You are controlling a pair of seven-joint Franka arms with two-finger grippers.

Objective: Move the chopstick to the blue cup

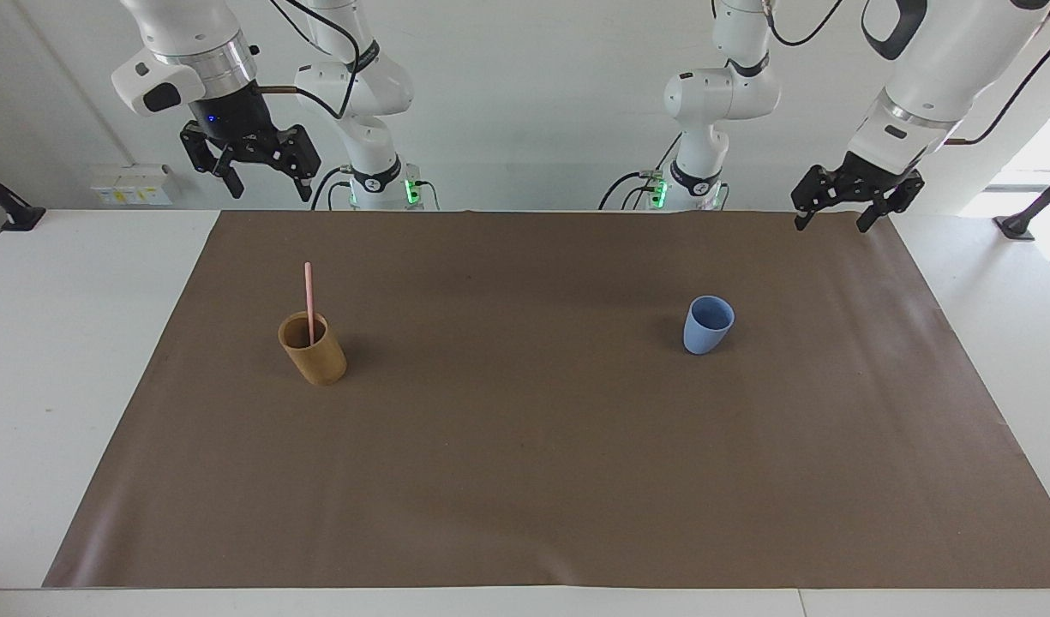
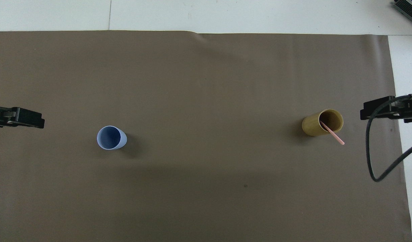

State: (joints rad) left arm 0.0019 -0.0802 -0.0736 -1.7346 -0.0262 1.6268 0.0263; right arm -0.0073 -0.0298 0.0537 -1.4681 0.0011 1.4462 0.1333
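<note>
bright, even light; soft shadows, sharp

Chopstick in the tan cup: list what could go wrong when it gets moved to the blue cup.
1. The chopstick leans on the rim of the tan cup; a slanted pull could tip that light cup.
2. The blue cup is short and tapers to its base, so the long stick may topple it.
3. The cups stand at different ends of the mat; the open right gripper and left gripper may need a handover, and a thin stick could slip.
</note>
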